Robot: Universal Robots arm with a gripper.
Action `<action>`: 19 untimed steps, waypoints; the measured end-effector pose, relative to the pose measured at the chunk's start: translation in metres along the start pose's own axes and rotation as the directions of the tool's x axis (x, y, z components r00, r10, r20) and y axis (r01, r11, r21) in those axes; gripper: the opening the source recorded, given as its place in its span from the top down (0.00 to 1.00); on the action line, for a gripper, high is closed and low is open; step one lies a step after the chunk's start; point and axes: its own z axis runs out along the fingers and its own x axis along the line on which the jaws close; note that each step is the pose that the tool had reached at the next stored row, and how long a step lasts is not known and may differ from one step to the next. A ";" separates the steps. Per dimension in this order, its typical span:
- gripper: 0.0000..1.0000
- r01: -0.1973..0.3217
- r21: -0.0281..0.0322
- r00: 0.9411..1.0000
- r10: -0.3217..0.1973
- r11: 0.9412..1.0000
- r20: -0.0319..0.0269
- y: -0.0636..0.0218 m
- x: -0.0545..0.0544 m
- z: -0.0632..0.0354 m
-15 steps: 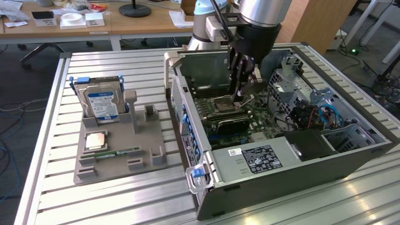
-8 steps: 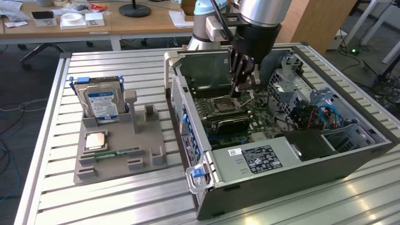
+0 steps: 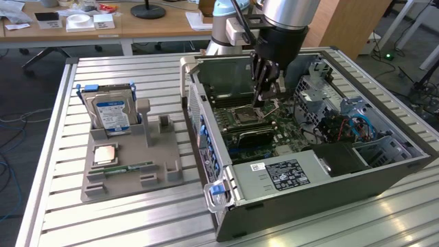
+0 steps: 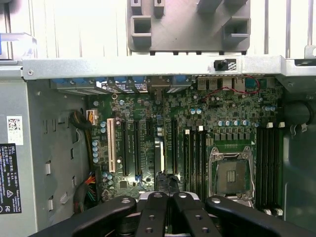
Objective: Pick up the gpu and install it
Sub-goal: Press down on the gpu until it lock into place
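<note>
The gpu (image 3: 252, 137) stands upright on its edge in a slot of the motherboard (image 3: 274, 128) inside the open computer case (image 3: 309, 175), black face toward the case's near side in the exterior view. In the wrist view the gpu (image 4: 158, 158) appears edge-on as a thin dark strip between the long black slots. My gripper (image 3: 264, 102) hangs inside the case well above the board, over the gpu's line and apart from it in the exterior view. Its fingers (image 4: 153, 207) are pressed together, shut, with nothing visible between them.
A grey parts holder (image 3: 130, 180) sits on the slatted table at the exterior view's left, carrying a silver hard drive (image 3: 113, 114), a processor chip (image 3: 104, 153) and a green RAM stick (image 3: 127, 168). An open CPU socket (image 4: 236, 174) lies beside the gpu. Cables and drive bays (image 3: 343, 123) crowd the case's right.
</note>
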 end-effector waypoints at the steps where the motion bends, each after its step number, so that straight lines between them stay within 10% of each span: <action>1: 0.89 0.000 0.000 1.000 0.000 1.000 0.000 0.0000 0.000 0.0001; 19: 0.89 -0.008 0.000 1.000 0.008 1.000 0.000 -0.0001 0.001 0.0319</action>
